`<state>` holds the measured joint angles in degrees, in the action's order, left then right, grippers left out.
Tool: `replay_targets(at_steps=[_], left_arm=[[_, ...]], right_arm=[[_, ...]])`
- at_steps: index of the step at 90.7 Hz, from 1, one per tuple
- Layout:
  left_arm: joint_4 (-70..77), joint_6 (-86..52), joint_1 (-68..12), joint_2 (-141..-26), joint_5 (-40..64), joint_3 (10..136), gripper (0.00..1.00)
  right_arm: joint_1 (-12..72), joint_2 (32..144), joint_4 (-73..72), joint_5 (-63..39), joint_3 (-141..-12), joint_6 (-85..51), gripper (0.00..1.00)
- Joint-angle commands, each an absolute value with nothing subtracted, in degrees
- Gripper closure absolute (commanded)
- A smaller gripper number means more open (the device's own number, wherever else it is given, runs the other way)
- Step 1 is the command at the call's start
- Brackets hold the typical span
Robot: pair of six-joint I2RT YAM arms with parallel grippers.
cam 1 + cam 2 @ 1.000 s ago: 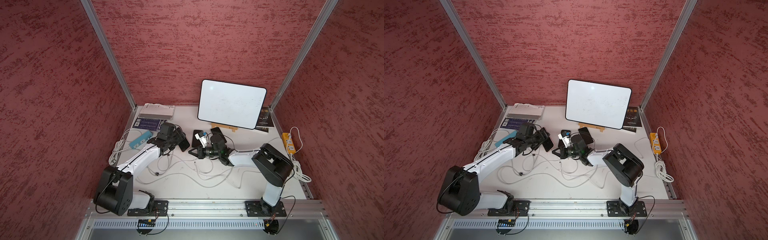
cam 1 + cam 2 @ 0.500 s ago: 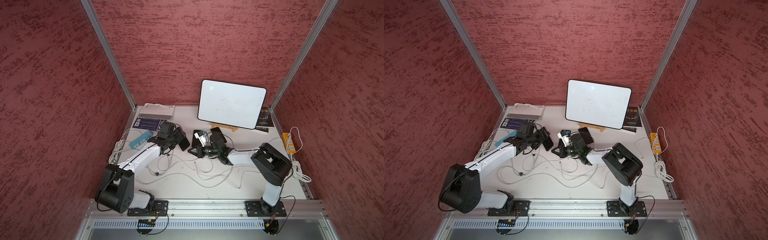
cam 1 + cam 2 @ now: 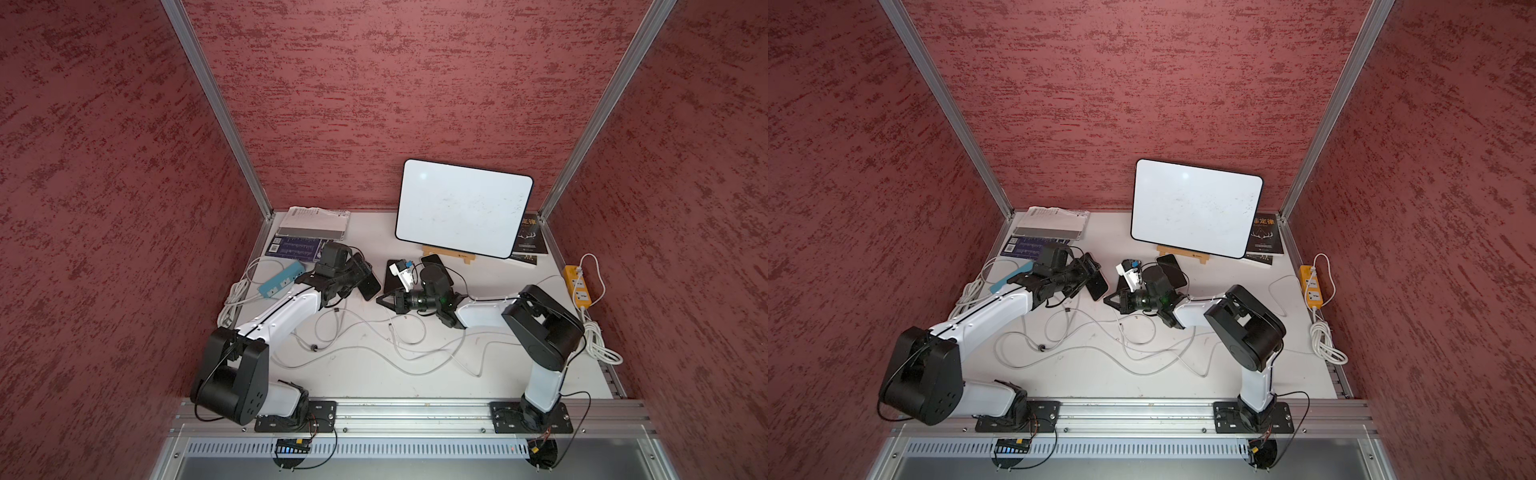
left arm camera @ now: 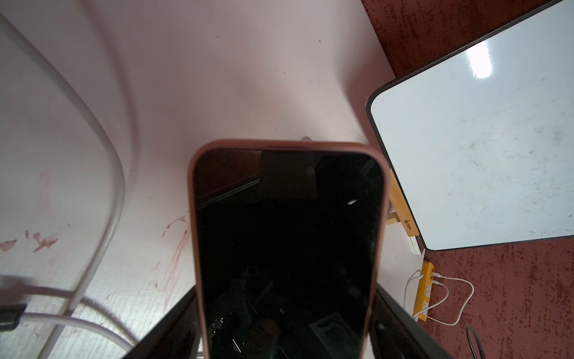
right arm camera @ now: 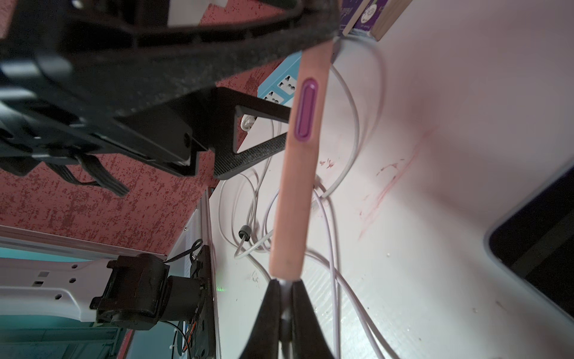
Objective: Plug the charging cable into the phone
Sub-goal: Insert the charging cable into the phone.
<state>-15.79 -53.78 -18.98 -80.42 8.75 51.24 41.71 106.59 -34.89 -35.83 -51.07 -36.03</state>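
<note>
A phone [image 4: 289,233] in a pink case, its screen dark, is held off the table with my left gripper [image 4: 287,326] shut on its sides. It shows in both top views [image 3: 368,284] [image 3: 1096,284] in front of that gripper [image 3: 357,278]. In the right wrist view the phone [image 5: 298,186] is seen edge on. My right gripper [image 5: 285,284] is shut on the white plug [image 5: 285,287] of the charging cable [image 5: 334,279]. The plug's tip meets the phone's end. How deep the plug sits is hidden. In both top views the right gripper [image 3: 380,299] [image 3: 1106,300] points at the phone.
White cables [image 3: 392,330] loop over the table's middle. A whiteboard [image 3: 463,214] leans at the back. A blue power strip [image 3: 280,279] and books [image 3: 311,224] lie at the back left, and a yellow power strip [image 3: 577,286] at the right edge. A dark slab [image 3: 392,276] lies behind the right gripper.
</note>
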Motion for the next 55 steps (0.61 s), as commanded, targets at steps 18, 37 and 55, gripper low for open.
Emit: replay_targets(at_steps=[18,37,55], left_arm=[[-18.05,-52.73,-19.15,-82.91,10.32,54.89,1.0],[-19.64,-51.28,-19.36,-84.16,10.85,56.37,1.0],[-21.3,-51.11,-19.41,-85.17,9.73,57.34,1.0]], right_arm=[[40.03,107.88,-35.85,-33.18,-54.05,-35.11,1.0],[38.94,108.24,-33.82,-34.15,-56.45,-34.39,1.0],[38.61,108.55,-31.1,-33.92,-58.33,-33.38,1.0]])
